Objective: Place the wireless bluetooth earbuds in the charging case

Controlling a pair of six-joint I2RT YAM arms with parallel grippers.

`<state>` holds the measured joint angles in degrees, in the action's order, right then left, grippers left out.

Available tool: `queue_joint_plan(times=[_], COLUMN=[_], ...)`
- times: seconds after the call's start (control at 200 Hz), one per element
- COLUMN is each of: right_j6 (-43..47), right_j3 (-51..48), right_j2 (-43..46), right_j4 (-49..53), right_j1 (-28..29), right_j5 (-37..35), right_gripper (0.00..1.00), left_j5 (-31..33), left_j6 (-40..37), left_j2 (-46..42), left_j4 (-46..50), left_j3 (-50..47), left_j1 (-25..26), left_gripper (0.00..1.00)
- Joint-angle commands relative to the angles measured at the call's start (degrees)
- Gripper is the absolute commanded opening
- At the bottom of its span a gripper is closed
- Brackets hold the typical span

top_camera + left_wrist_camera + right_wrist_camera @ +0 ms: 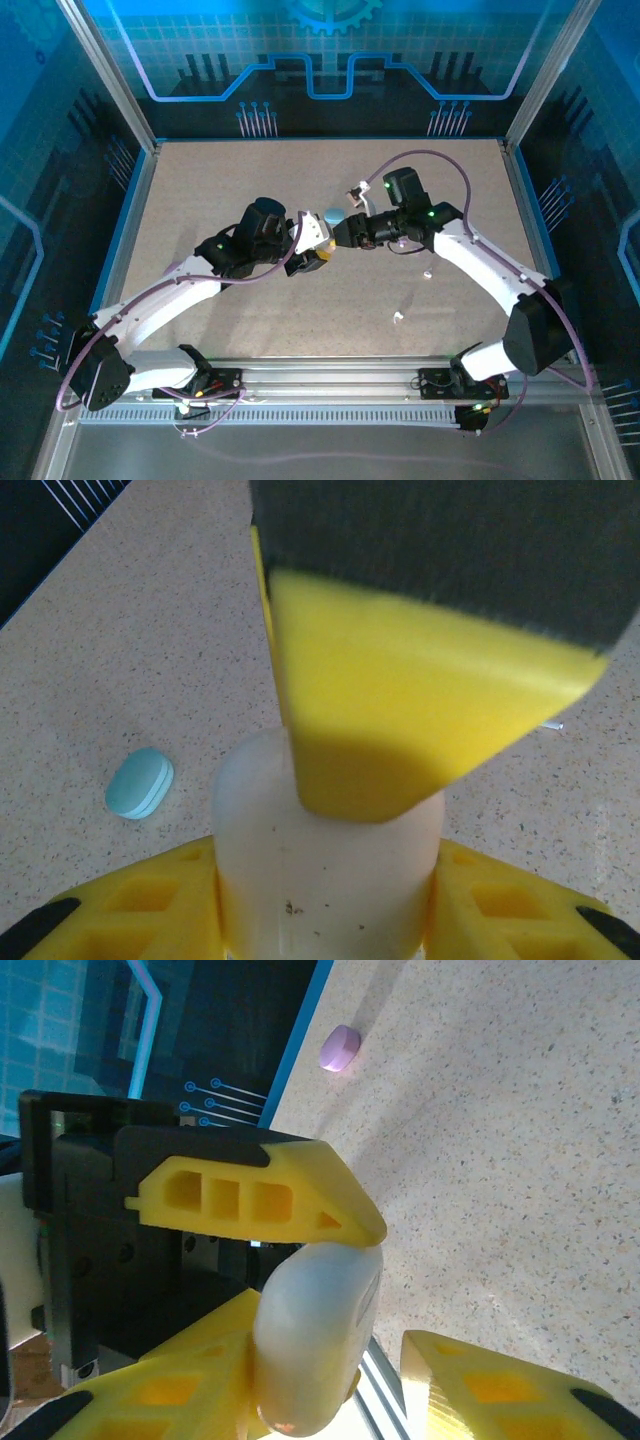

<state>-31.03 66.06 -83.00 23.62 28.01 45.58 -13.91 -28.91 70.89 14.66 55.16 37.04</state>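
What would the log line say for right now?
left tool: grips white case | right tool: open around case | blue case: on table

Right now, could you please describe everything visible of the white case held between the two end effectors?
The white charging case is a smooth, rounded, pebble-like plastic shell with a few dark specks, apparently closed. The left end effector pinches it on both sides, seemingly above the table. The right end effector straddles it: one yellow finger touches it, the other stands apart.
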Motion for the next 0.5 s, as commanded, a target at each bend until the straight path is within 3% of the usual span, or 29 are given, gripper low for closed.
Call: queue_joint_plan(times=[0.0,0.235,0.495], right_j6=[-0.3,-0.3,-0.4], right_j3=[1.6,2.7,2.4], right_j2=[-1.3,-3.6,-3.2], right_j4=[-1.4,-1.2,-1.4], right_j1=[1.1,1.9,1.9], right_j5=[1.2,1.3,0.3], right_gripper=[0.43,0.39,0.26], left_j5=[-0.4,-0.4,0.2], left_j6=[-0.8,-0.9,-1.1], left_j2=[0.3,0.4,0.2], left_j4=[-1.8,-1.7,-1.4], left_j3=[2.1,2.1,2.3], left_j1=[0.7,0.8,0.8], left_gripper=[0.4,0.4,0.42])
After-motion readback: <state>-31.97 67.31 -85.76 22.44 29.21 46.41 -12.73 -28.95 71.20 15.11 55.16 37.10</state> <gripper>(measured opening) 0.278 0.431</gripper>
